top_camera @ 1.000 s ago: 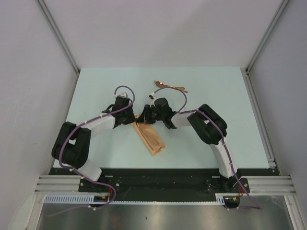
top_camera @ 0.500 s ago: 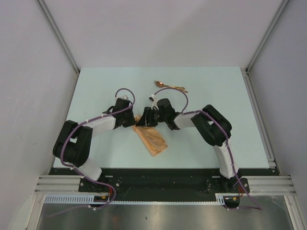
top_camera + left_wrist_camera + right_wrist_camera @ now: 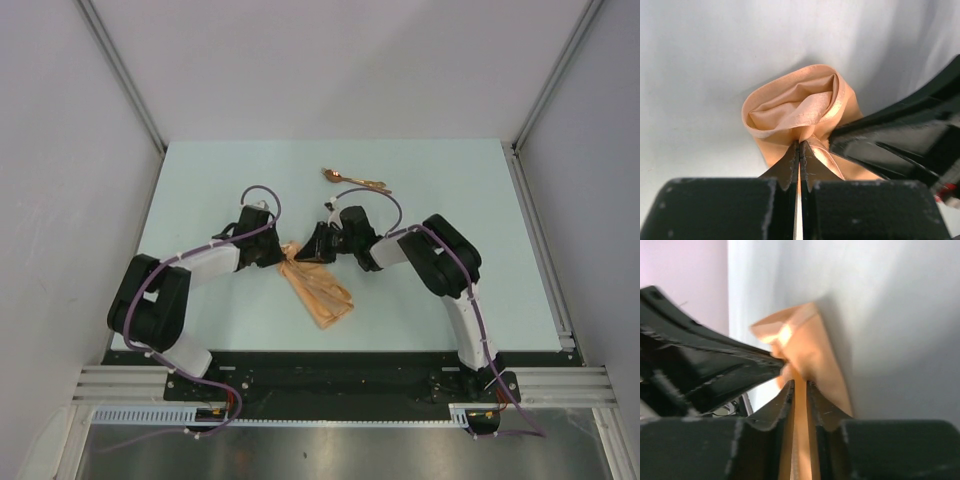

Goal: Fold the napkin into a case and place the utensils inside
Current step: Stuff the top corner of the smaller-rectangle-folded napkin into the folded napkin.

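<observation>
Both clamp napkin (image 3: 320, 292): left pincer (image 3: 799, 146), right pincer (image 3: 800, 385) | utensils (image 3: 352, 180) beyond | pale-green table (image 3: 200, 190) | grey walls (image 3: 330, 60)

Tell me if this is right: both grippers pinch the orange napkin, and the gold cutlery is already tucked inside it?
Not quite. The left gripper and right gripper do pinch the napkin, but the utensils lie on the table beyond it, not inside, as the top view shows.
</observation>
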Controlling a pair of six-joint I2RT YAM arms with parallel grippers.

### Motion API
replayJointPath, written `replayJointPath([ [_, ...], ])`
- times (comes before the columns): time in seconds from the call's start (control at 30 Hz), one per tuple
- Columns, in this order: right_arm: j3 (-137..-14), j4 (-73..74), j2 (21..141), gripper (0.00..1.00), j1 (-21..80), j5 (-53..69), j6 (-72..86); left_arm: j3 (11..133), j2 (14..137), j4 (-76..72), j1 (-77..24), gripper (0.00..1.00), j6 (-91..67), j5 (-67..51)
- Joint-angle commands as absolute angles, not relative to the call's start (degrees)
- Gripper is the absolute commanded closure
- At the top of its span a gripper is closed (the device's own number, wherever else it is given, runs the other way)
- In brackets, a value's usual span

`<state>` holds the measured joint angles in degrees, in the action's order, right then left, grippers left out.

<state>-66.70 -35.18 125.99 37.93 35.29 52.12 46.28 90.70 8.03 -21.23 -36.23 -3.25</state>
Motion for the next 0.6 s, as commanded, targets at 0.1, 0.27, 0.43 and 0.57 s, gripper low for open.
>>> replayJointPath([
  [0.1, -70.6, -35.2, 130.5, 0.99, 39.3, 34.7, 51.8, 45.9, 87.2, 7.9, -20.9, 1.00, -37.2, -5.0],
  [0.27, -70.8, -34.9, 129.7, 1.00, 41.5, 32.6, 53.6, 46.5, 87.0, 7.4, -20.8, 1.00, -38.1, -6.3],
  [0.43, -71.8, -33.1, 130.5, 1.00, 42.8, 27.3, 55.5, 46.4, 87.4, 6.1, -20.8, 1.00, -39.9, -7.2],
  [0.57, -71.3, -34.9, 132.3, 1.00, 43.4, 20.8, 55.1, 47.7, 90.9, 5.9, -20.7, 1.00, -42.0, -8.6],
])
